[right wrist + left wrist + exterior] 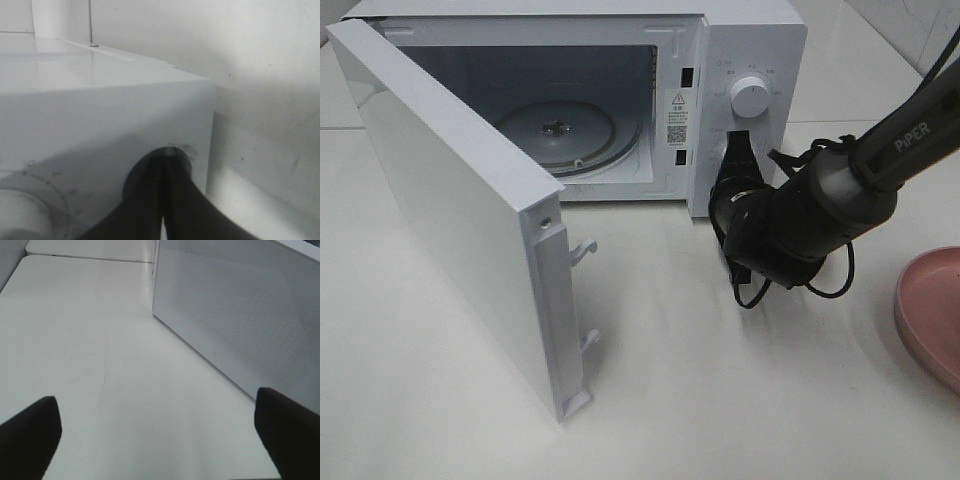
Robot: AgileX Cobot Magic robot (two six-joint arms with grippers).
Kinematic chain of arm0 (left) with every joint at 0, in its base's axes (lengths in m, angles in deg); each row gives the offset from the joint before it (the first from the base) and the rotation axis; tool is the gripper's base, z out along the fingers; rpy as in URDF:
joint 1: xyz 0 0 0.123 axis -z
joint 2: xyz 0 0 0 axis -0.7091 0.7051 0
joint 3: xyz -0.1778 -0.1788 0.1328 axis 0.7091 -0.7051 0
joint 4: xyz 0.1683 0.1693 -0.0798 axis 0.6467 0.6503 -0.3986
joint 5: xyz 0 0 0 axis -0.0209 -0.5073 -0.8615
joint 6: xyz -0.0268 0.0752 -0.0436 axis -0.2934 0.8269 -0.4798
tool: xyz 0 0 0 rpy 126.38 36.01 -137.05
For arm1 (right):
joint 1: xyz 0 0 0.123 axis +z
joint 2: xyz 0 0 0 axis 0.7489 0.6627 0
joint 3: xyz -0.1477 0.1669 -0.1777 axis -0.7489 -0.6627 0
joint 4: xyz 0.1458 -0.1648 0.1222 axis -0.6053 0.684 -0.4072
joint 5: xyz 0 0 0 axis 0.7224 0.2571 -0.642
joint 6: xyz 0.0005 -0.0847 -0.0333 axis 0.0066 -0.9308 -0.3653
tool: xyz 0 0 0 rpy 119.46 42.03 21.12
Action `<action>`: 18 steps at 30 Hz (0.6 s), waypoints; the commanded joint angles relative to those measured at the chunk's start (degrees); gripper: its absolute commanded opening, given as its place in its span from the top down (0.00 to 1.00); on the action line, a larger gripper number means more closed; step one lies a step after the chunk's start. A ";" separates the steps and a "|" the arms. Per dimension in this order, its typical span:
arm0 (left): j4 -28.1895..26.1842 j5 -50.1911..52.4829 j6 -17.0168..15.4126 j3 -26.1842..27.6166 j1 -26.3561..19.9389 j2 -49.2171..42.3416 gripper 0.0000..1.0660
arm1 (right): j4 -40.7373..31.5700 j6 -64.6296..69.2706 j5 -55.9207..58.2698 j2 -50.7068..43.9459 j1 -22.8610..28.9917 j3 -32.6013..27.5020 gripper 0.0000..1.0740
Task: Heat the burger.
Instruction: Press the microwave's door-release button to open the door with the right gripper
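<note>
The burger is out of view. The white microwave (752,40) stands at the back with its door (450,200) swung wide open to the left, showing an empty glass turntable (565,135). My right gripper (738,148) is shut with nothing in it; its tips rest against the control panel just below the round knob (750,97). In the right wrist view the closed fingertips (165,162) press on the panel beside the knob (17,210). My left gripper (157,427) is open and empty, low over the table, beside the door's outer face (240,315). It does not show in the exterior view.
A pink round plate (932,310) lies at the right edge of the table, cut off by the frame. The open door juts toward the front left, its latch hooks (584,250) sticking out. The table (720,400) is white.
</note>
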 commanded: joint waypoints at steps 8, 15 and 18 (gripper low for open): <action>-0.23 0.06 -0.46 -0.06 0.11 -0.86 0.07 | 6.25 1.72 -5.10 -2.75 -0.69 -0.46 1.00; -0.23 0.06 -0.46 -0.06 0.11 -0.86 0.07 | 5.84 1.78 -4.07 -3.50 0.57 -3.27 1.00; -0.23 0.06 -0.46 -0.06 0.11 -0.86 0.07 | 5.90 1.43 -3.78 -4.98 0.57 -5.21 1.00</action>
